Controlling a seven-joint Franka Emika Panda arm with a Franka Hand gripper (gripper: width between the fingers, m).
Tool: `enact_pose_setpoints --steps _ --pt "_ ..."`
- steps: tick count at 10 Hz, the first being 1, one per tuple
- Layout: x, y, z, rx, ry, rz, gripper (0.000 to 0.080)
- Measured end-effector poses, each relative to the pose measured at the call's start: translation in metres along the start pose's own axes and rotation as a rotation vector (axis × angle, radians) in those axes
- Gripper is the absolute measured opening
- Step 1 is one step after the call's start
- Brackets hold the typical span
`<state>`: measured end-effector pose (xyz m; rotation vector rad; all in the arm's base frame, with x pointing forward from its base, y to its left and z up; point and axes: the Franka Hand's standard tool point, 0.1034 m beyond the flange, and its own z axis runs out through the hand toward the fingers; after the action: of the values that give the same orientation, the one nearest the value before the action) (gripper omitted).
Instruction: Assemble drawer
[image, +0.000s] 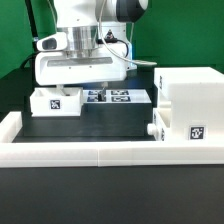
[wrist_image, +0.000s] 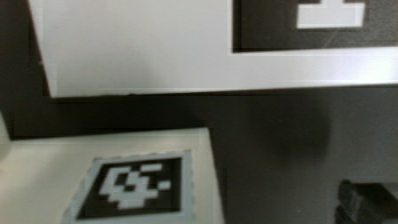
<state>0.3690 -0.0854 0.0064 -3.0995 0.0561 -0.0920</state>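
The tall white housing (image: 190, 100) stands at the exterior view's right with a square tag on its front. A small knob (image: 152, 130) sticks out at its lower left side, seemingly of a tray set in the housing. A second white tray (image: 55, 101) with a tag lies on the black mat at the left. My gripper (image: 82, 88) hangs just above and beside this tray, open and empty. In the wrist view the tray (wrist_image: 107, 180) and its tag lie close below, and one dark fingertip (wrist_image: 370, 200) shows at the frame's edge, apart from the tray.
The marker board (image: 120, 97) lies flat on the mat between the tray and the housing; it also shows in the wrist view (wrist_image: 178, 50). A low white border wall (image: 90, 152) runs along the front and round the mat.
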Motion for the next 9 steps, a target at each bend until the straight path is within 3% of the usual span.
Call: enact_pose_setpoints --steps 3,4,5,6,7,8,9 --pt "0.0035 0.0016 0.0002 -0.011 0.022 -0.006 0.0649" --pt "0.0037 -0.0001 0.0004 -0.011 0.023 -0.011 0.0525" --pt "0.0042 -0.0004 0.0003 -0.013 0.026 -0.013 0.0525" --pt "0.0042 -0.0003 0.0003 -0.013 0.026 -0.012 0.039" --pt "0.0042 -0.0003 0.0003 -0.013 0.026 -0.012 0.039" --pt "0.0042 -0.0003 0.0003 -0.013 0.026 -0.013 0.0188" --pt "0.0042 -0.0003 0.0003 -0.013 0.026 -0.013 0.0069"
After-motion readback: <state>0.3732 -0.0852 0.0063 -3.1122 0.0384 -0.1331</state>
